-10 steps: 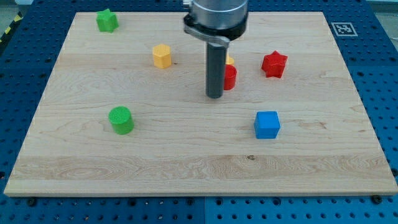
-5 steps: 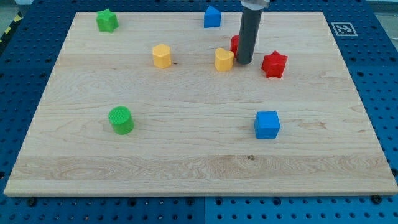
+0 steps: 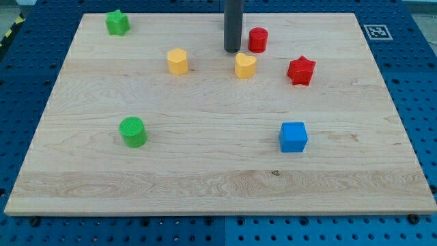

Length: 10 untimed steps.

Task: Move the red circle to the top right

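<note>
The red circle (image 3: 257,39) stands near the view's top, right of centre, on the wooden board (image 3: 205,171). My tip (image 3: 232,50) is just to its left, with a small gap between them. The dark rod rises straight up out of the view. A yellow heart-shaped block (image 3: 245,65) lies just below and right of the tip. A red star (image 3: 301,70) lies below and right of the red circle.
A yellow hexagon (image 3: 177,61) lies left of the tip. A green star (image 3: 117,22) is at the top left, a green circle (image 3: 133,131) at the lower left, a blue cube (image 3: 293,137) at the lower right. A marker tag (image 3: 375,31) sits at the top right corner.
The red circle has slid up and slightly right, away from the yellow heart. My tip moved up past the heart, then left of the circle. The rod now hides the blue block at the top.
</note>
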Each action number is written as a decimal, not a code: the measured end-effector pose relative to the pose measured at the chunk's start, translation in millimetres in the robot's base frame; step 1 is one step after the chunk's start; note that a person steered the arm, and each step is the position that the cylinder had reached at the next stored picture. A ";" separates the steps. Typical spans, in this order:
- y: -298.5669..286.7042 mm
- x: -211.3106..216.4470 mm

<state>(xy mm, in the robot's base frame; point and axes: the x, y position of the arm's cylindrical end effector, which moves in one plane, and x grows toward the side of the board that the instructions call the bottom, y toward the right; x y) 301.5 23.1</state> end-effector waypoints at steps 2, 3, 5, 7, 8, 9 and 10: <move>24.2 -8.0; 56.0 -10.0; 105.4 -17.1; 148.5 -23.2; 170.3 -23.2; 183.1 -31.1; 174.9 -41.5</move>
<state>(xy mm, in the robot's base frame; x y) 259.9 198.1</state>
